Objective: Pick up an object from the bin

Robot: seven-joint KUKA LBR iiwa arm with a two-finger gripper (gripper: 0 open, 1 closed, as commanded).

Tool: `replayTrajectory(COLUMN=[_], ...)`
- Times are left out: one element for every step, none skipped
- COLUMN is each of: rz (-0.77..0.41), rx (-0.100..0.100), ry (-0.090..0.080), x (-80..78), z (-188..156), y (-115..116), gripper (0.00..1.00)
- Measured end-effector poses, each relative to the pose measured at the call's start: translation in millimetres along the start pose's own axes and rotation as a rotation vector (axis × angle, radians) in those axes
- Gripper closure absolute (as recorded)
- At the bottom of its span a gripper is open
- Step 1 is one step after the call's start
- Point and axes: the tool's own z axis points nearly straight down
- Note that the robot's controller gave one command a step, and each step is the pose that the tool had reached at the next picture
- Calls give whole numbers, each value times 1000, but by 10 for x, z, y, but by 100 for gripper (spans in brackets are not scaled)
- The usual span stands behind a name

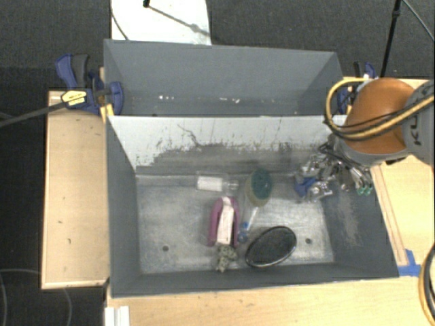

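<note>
Nearest the front wall of the bin (122, 209) lie a black oval thing (270, 245) and a small grey-green speckled thing, with a pink-and-purple packet (221, 221) just behind the latter. Behind them, a green-topped round jar (258, 186) sits near a clear tube (212, 182). Toward the back right corner the gripper (318, 180) hangs low just right of that jar; whether the pincer is wide or narrow cannot be told.
</note>
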Motion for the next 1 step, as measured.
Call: replayTrajectory(rz=[-133], rx=[-5], ry=[28], x=[-72], z=[-1667], y=[93], gripper=[100])
